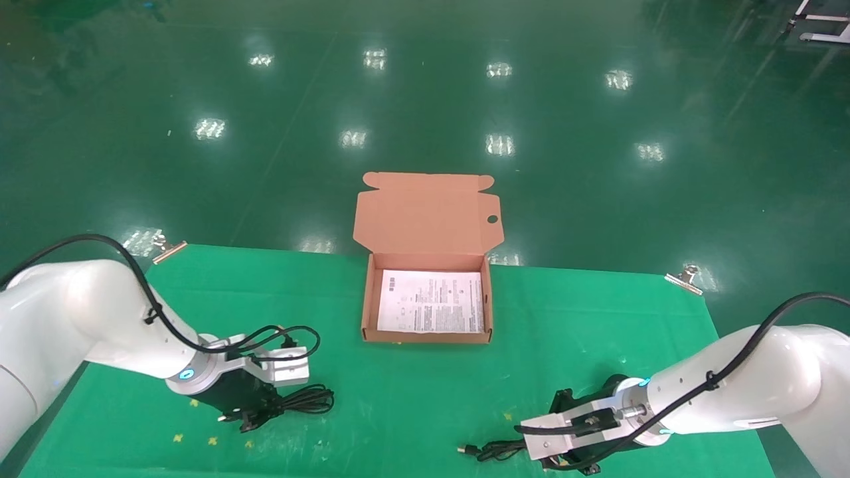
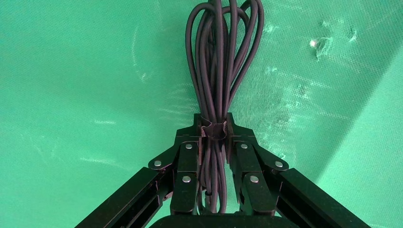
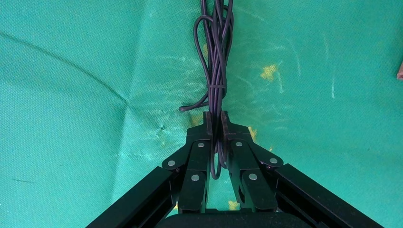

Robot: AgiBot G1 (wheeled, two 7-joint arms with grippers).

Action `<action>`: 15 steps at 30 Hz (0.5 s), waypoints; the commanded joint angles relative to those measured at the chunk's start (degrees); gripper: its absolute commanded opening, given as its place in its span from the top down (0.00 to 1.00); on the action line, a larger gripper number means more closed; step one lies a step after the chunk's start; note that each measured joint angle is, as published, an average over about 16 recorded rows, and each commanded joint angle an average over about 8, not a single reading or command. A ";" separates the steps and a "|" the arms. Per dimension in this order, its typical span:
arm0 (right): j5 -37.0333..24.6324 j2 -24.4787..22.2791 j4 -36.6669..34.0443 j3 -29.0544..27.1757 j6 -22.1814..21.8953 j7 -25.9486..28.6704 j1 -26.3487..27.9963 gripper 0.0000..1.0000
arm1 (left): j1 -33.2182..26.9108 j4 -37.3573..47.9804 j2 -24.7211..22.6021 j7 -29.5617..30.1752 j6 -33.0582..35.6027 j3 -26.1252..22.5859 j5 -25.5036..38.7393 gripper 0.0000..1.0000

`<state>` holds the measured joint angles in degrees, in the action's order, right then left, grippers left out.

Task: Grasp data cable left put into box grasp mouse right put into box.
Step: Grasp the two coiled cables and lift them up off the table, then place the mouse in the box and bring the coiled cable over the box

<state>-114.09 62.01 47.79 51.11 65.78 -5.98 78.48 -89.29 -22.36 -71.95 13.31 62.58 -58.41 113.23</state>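
The data cable (image 2: 218,57), a black bundle bound at its waist, lies on the green cloth at the front left (image 1: 307,400). My left gripper (image 2: 215,124) is shut on that waist, low over the cloth (image 1: 249,413). At the front right my right gripper (image 3: 215,118) is shut on a thin black tied cord (image 3: 216,57). This cord's loops and USB plug (image 1: 467,450) stick out to the gripper's left. The mouse itself is hidden. The salmon-orange box (image 1: 364,312) stands open at the table's back centre, apart from both grippers, its flap lid (image 1: 428,212) raised.
A printed paper sheet (image 1: 431,302) lies flat in the box. Metal clips (image 1: 169,249) (image 1: 684,277) hold the green cloth at the table's back corners. Beyond the back edge is the glossy green floor. Green cloth stretches between the two arms.
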 commanded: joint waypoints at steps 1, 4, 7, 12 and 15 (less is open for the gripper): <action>0.00 -0.01 0.01 0.00 0.01 0.00 0.00 1.00 | 0.04 0.03 -0.02 0.02 0.03 0.02 -0.04 1.00; 0.00 -0.01 0.01 0.00 0.01 0.01 0.00 1.00 | -0.15 -0.15 0.11 -0.07 -0.07 -0.04 0.13 1.00; 0.56 -0.49 0.27 -0.55 -0.18 0.38 0.30 1.00 | -0.80 -0.99 0.82 0.18 -0.15 0.11 0.16 1.00; 2.53 -3.02 2.90 -2.86 -0.62 2.25 1.97 1.00 | -2.79 -4.97 3.32 2.40 -0.12 0.56 0.58 1.00; 3.67 -5.17 5.68 -4.72 -1.23 4.05 3.53 1.00 | -4.04 -9.25 5.14 4.47 -0.51 0.39 2.05 1.00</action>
<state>-110.84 57.14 53.41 46.43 64.22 -1.77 82.27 -93.14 -32.40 -66.81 17.99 61.69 -58.13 115.82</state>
